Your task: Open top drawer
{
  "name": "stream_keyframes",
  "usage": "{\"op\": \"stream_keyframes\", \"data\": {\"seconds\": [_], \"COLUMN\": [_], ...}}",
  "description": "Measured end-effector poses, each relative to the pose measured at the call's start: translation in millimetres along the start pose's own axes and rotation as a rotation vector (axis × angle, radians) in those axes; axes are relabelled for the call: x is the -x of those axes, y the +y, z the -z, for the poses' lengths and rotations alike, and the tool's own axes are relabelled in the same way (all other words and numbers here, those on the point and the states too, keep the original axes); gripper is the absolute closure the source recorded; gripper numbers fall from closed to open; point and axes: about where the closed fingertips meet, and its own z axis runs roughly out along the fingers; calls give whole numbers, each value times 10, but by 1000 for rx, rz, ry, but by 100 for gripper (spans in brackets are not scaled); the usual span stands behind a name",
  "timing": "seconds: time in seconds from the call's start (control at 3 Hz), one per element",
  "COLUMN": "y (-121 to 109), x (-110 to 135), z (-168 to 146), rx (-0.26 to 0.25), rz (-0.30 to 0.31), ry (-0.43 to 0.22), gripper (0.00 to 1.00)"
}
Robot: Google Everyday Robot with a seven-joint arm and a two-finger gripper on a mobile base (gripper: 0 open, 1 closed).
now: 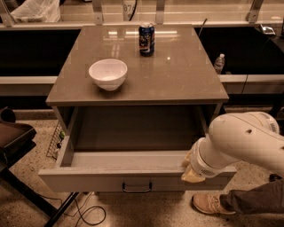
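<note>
Mostly hidden, jaws at top drawer (97, 181) front-R rim

— Is there anything you can read here, operator?

— Very little. The can (146, 39) on the desk (186, 82) wears a dark blue label with pale print, but you cannot make out a word or a brand on it.

— And further back?

— Behind the desk you see a pale tag (128, 6) with dark digits, perhaps "87"; they cannot be told for sure. The hand (193, 170), at the right of the top drawer (88, 181) by its front edge, bears no marking you can read.
</note>
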Motion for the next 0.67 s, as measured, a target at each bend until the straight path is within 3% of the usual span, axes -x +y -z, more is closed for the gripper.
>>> {"op": "stream_keyframes", "data": {"seconds": [0.33, 0.67], "y": [2, 3], "x": [5, 10], "z": [7, 14], "rx": [-1, -3], "rz": [2, 3], "ry": [1, 1], "gripper": [83, 59]}}
